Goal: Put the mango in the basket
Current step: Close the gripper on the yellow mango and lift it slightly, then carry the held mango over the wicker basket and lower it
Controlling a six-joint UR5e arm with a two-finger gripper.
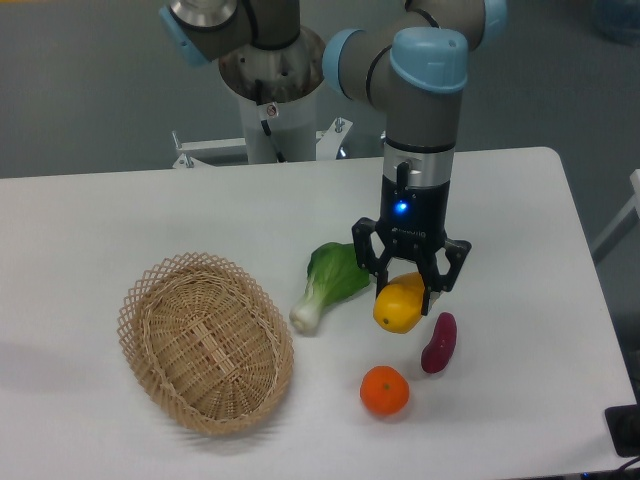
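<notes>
The mango (399, 305) is a yellow-orange oblong fruit right of the table's middle. My gripper (408, 291) slants down over it, with its dark fingers on either side of the mango's upper end, shut on it. Whether the mango rests on the table or is just off it I cannot tell. The basket (205, 340), oval and light-tan wicker with an openwork rim, sits at the front left with nothing in it, well to the left of the gripper.
A green bok choy (328, 283) lies just left of the mango. A purple sweet potato (439, 342) lies just right of it. A round orange (385, 390) sits in front. The white table's (120, 220) right edge is near.
</notes>
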